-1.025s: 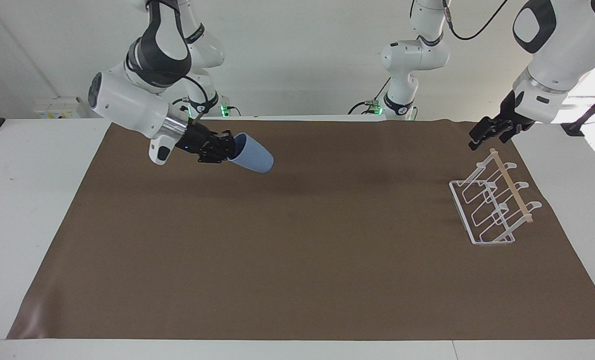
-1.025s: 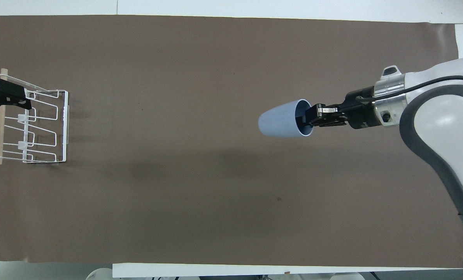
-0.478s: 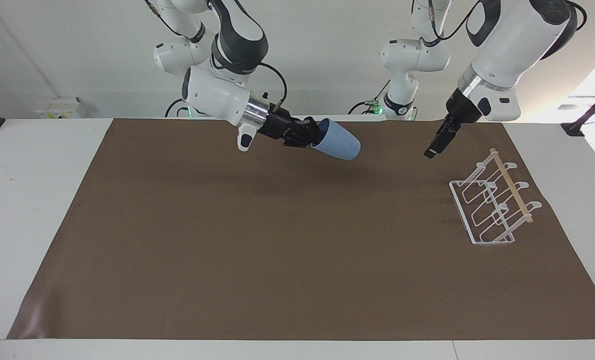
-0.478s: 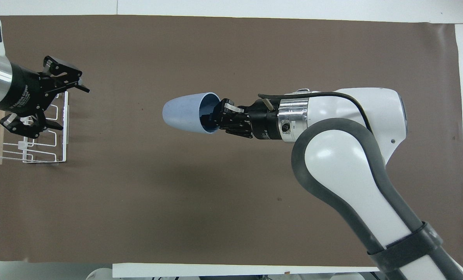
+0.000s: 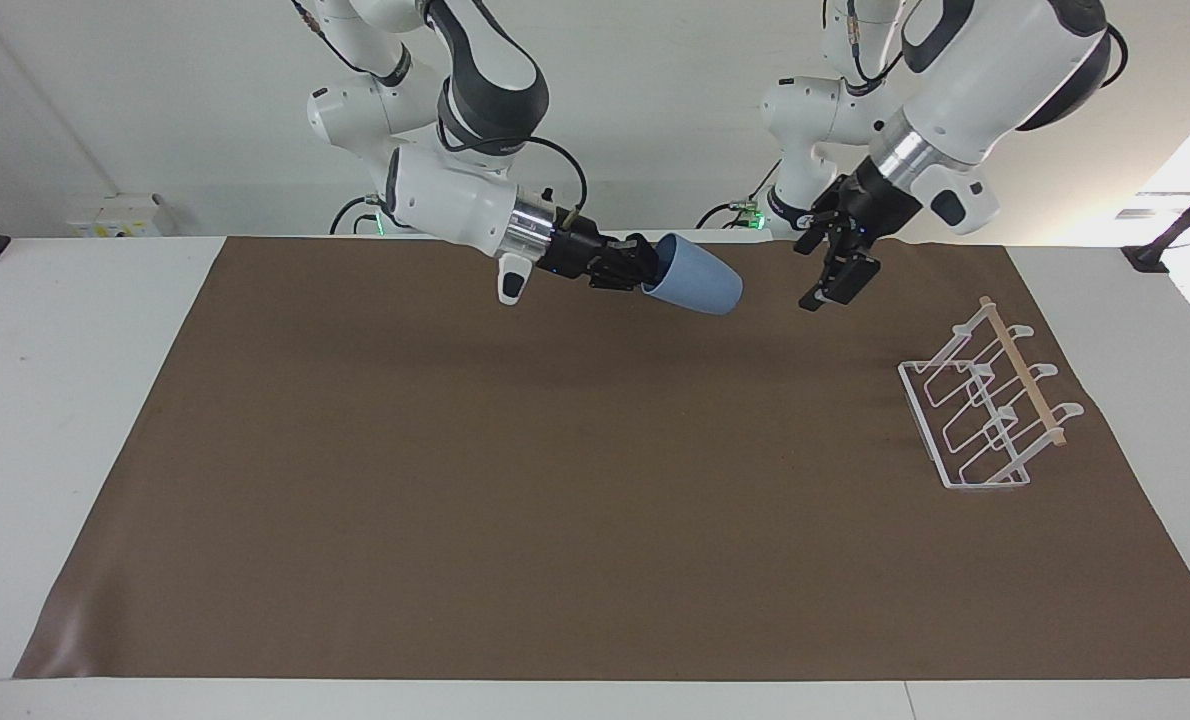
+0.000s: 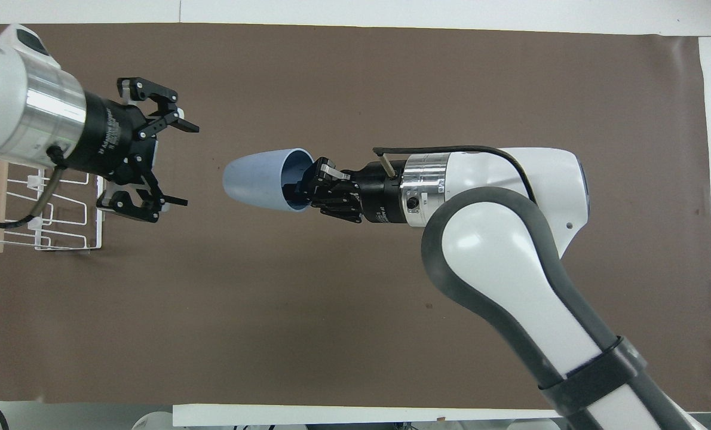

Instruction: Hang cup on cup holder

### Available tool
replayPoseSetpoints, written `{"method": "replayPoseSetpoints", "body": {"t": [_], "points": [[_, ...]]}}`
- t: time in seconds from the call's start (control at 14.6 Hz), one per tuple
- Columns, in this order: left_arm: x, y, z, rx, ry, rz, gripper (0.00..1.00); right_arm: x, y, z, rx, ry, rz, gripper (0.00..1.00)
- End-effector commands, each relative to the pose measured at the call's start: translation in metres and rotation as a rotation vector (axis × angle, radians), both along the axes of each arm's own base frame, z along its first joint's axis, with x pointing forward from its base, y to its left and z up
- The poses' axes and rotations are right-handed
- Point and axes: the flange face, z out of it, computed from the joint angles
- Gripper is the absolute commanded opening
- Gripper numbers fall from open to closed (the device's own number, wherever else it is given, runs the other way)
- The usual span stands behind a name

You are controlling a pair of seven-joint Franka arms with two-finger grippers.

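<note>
The light blue cup [image 5: 697, 284] hangs in the air on its side, its base pointing toward the left arm's end of the table; it also shows in the overhead view [image 6: 254, 179]. My right gripper [image 5: 652, 272] is shut on the cup's rim, with one finger inside the mouth [image 6: 305, 182], over the middle of the mat. My left gripper [image 5: 820, 280] is open and empty, in the air a short gap from the cup's base, facing it [image 6: 189, 166]. The white wire cup holder [image 5: 985, 410] [image 6: 51, 209] with its wooden rod stands on the mat at the left arm's end.
A brown mat [image 5: 555, 500] covers most of the white table [image 5: 55, 400]. The left arm's wrist covers part of the cup holder in the overhead view.
My right gripper has carried the cup from the right arm's end to over the middle of the mat. My left gripper has left the cup holder, moved toward the cup and stands open.
</note>
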Motion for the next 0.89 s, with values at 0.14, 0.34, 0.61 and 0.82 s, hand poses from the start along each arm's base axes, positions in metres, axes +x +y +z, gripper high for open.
{"method": "replayPoseSetpoints", "body": {"t": [0.14,0.34,0.61,0.82], "points": [[-0.027,-0.041,-0.016,0.005,0.072,0.014,1.0,0.0,0.007,0.003,0.016,0.011,-0.009,0.0],[-0.026,-0.042,-0.033,0.005,0.075,0.023,1.0,0.0,0.007,0.003,0.016,0.01,-0.01,0.0],[-0.024,-0.041,-0.041,-0.058,0.046,0.067,1.0,0.0,0.007,0.003,0.016,0.011,-0.009,0.0],[-0.031,-0.043,-0.043,-0.052,0.051,0.023,0.05,0.0,0.007,0.004,0.017,0.01,-0.009,0.0]]}}
